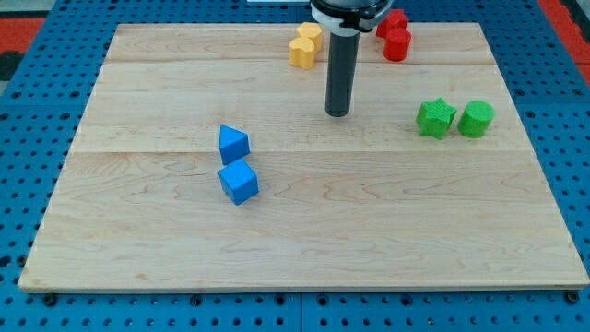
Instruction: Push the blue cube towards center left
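Note:
The blue cube (239,182) lies on the wooden board (304,249), left of the middle. A blue triangular block (232,144) sits just above it, nearly touching. My tip (337,112) is the lower end of the dark rod, up and to the right of both blue blocks, well apart from them and touching no block.
Two yellow blocks (304,44) sit near the view's top, left of the rod. Two red blocks (395,35) sit at the top, right of the rod. A green star block (435,118) and a green cylinder (477,119) lie at the right.

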`<state>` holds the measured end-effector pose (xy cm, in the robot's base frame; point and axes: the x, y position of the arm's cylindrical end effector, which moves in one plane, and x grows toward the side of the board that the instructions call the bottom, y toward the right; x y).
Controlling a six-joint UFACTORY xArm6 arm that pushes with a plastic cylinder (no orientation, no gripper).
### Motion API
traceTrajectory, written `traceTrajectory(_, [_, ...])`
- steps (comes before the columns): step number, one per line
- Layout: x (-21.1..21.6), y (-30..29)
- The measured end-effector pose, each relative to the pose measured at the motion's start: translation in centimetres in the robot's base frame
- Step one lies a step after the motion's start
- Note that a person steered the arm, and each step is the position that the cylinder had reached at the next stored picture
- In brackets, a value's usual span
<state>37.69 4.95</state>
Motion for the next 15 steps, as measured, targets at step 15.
traceTrajectory(15, [9.8,-2.3])
